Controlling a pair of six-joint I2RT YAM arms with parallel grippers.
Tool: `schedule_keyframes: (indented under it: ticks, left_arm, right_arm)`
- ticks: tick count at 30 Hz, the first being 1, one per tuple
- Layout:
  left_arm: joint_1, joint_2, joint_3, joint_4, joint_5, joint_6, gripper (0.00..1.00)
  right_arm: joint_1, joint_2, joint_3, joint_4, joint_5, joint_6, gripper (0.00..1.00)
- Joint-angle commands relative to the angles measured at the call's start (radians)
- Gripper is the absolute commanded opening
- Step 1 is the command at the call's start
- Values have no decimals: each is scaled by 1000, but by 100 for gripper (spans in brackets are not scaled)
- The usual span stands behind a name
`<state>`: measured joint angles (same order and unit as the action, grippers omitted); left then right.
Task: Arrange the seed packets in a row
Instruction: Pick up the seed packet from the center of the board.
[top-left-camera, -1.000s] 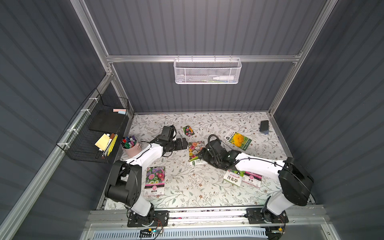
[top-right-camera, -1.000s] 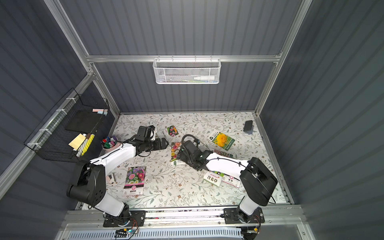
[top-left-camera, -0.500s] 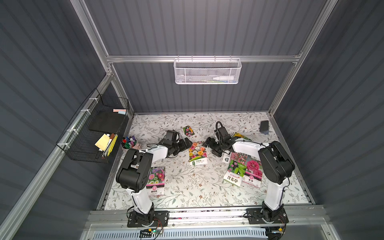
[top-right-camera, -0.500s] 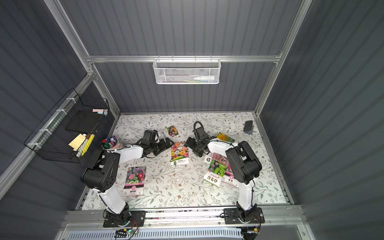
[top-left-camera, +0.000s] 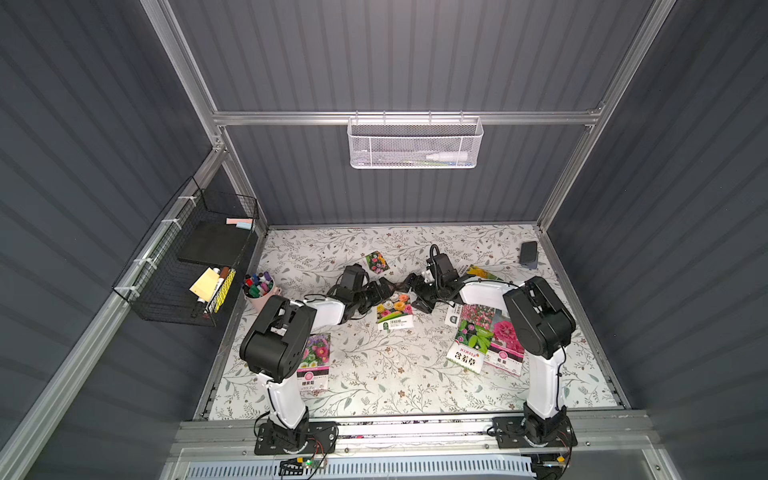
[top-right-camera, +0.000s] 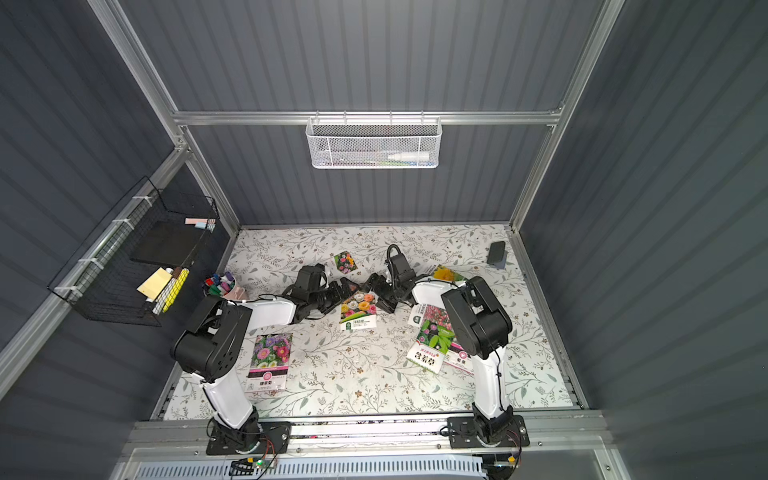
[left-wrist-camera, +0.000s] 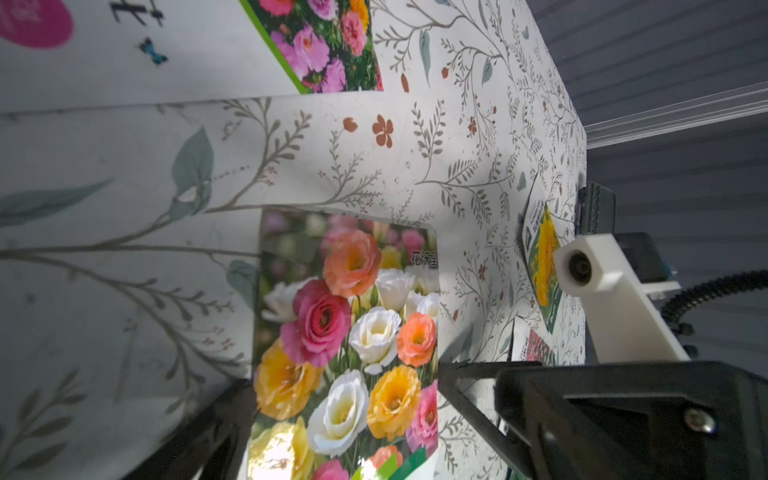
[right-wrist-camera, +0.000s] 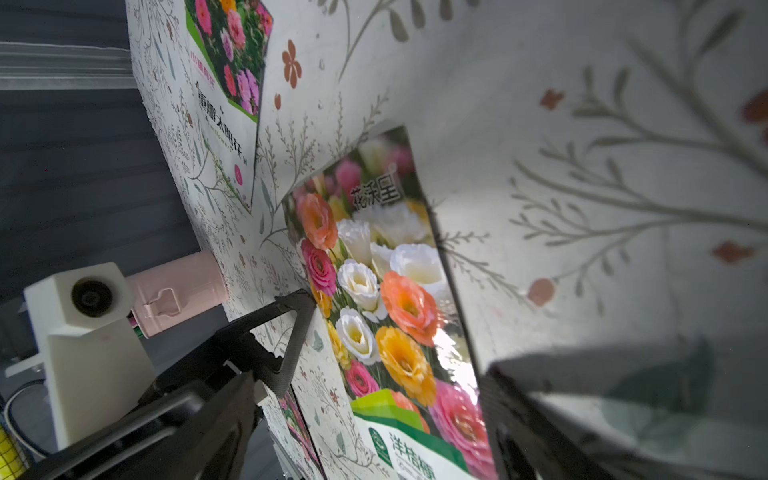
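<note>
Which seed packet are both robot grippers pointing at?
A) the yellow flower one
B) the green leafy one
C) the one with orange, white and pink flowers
C: the packet of orange, white and pink blooms lies flat on the table between the left gripper and the right gripper, and it shows in both wrist views.
</note>
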<state>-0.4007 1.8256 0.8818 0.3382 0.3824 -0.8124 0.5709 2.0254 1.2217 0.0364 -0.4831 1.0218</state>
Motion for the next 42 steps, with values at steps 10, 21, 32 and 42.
schedule_keyframes:
  ticks: [10,21,32,42]
  left_arm:
    - [-43,98,-63,68,29,-145,100]
    - [-43,34,-60,-32,4,-80,100]
    - [-42,-105,-4,-284,5,87,99]
    - [-36,-297,86,-605,-274,330,99]
  right_arm:
    - [0,48,-116,198,-46,137,61]
    - [-41,-34,-146,143,-30,57,23]
    - [-48,-61,-105,82,-152,-84,0]
    - [74,-173,-184,98,-174,-168,0]
